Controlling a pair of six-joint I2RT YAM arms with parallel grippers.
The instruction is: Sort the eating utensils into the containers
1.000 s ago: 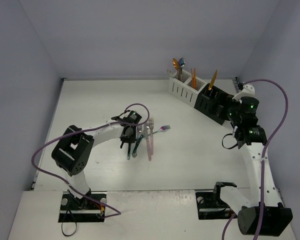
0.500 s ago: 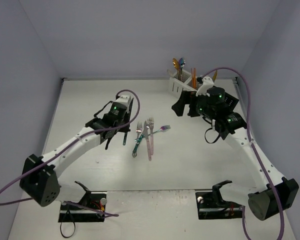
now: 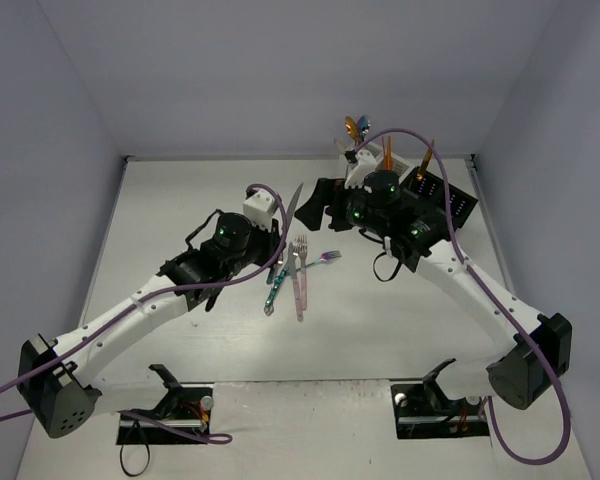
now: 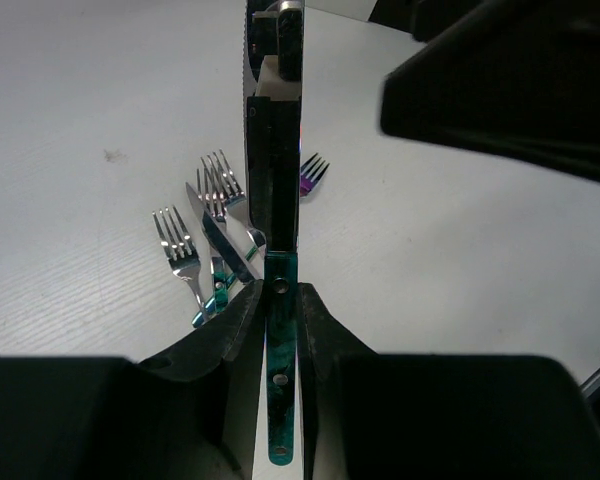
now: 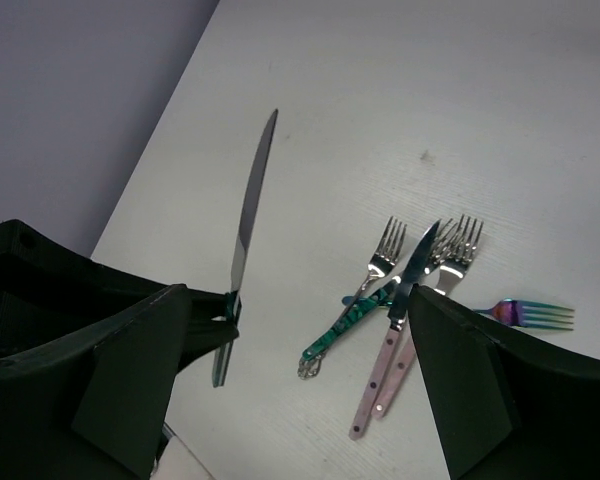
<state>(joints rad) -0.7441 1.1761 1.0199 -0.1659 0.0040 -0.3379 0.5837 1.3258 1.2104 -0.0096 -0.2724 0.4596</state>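
Note:
My left gripper (image 3: 272,226) (image 4: 280,292) is shut on the handle of a green-handled knife (image 3: 293,198) (image 4: 281,400) and holds it above the table, blade pointing up and away. The same knife (image 5: 248,215) shows in the right wrist view. My right gripper (image 3: 316,209) (image 5: 305,385) is open and empty, close to the right of the blade. Several forks and a pink-handled knife (image 3: 299,283) (image 5: 395,350) lie on the table below. The black caddy (image 3: 452,203) and part of the white caddy (image 3: 357,156) stand at the back right, with spoons (image 3: 352,127) and an orange knife (image 3: 426,156) in them.
A green-handled fork (image 3: 274,287) (image 5: 348,330) and an iridescent fork (image 3: 326,257) (image 5: 536,316) lie by the pink-handled knife. Silver forks (image 4: 180,250) show under the held knife. The right arm (image 3: 450,275) crosses in front of the caddies. Walls close in the table on three sides.
My left arm has carried the knife right and up toward the table's middle. My right arm has swung left from the caddies to beside the knife's blade.

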